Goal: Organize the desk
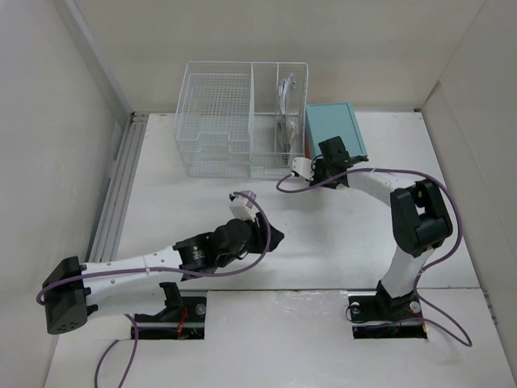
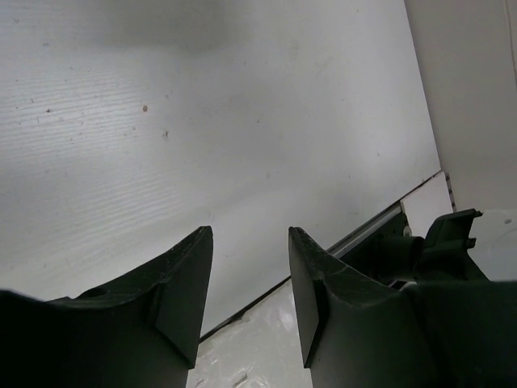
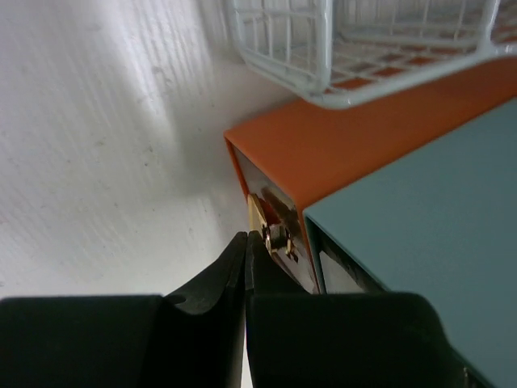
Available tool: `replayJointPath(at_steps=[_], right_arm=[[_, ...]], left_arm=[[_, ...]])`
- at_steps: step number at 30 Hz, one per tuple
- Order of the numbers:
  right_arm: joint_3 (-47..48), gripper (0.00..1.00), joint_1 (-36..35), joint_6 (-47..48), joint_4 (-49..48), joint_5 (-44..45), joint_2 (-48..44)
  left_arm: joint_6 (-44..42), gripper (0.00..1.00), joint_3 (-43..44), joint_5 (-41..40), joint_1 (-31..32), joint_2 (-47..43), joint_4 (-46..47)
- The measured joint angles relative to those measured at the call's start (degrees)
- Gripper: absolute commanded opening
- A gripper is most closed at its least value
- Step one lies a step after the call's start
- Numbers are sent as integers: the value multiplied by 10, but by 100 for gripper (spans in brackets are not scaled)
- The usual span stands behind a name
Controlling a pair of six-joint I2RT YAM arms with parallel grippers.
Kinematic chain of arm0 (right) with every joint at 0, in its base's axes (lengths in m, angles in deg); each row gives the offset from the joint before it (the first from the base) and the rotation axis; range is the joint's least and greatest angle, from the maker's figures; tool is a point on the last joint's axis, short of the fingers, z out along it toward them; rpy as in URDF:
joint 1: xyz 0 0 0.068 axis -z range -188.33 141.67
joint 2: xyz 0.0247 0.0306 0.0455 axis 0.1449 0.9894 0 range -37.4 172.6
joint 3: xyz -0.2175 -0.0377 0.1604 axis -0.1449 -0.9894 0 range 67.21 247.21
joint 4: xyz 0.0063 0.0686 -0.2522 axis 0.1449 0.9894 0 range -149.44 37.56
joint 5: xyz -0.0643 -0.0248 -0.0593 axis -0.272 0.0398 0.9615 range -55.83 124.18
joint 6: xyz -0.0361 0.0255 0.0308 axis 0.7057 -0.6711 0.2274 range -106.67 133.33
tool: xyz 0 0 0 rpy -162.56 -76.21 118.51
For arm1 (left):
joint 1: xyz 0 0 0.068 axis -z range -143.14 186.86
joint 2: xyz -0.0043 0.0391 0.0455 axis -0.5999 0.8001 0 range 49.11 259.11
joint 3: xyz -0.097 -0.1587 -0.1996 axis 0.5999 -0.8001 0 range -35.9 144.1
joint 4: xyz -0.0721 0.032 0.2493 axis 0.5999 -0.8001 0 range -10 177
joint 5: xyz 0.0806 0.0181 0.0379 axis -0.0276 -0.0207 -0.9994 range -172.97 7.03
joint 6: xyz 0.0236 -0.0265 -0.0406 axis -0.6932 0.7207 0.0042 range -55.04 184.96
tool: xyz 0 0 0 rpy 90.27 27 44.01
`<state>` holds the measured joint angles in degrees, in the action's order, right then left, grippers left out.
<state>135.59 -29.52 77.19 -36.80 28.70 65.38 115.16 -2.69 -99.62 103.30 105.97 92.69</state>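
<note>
On my screens I list: matte white desk (image 1: 323,242), white wire-mesh basket (image 1: 212,121), teal box (image 1: 335,125) with orange-brown drawer (image 3: 347,145) and gold knob (image 3: 271,228), black left gripper (image 2: 250,242), black right gripper (image 3: 245,242), purple cable (image 1: 380,170).

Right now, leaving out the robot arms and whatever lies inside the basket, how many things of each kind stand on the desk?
White wire-mesh basket: 1
Teal box with an orange drawer: 1
Total on the desk: 2
</note>
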Motion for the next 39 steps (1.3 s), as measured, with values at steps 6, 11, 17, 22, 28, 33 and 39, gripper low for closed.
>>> replayJointPath(at_steps=[6,11,17,22,28,33,39], right_arm=[[-12,3,-14,-38,-28,73,2],[-10,3,-9,-5,17,-1,-12],[8,11,9,63,181,-162,-99],[6,12,23,-2,174,-174,-185],[-28,100,124,-216,53,-149,-313],[-48,100,209,-424,-37,-155,-431],[-56,100,204,-585,-52,-85,-534]], left_arm=[[1,39,-9,-2,0,-9,-2],[2,39,-10,-3,5,-25,-2],[-13,49,-10,0,11,-35,-2],[-40,71,-8,3,11,-48,-11],[-82,100,47,-37,11,-90,-77],[-127,100,136,-116,11,-124,-140],[-159,100,203,-231,-3,-136,-211]])
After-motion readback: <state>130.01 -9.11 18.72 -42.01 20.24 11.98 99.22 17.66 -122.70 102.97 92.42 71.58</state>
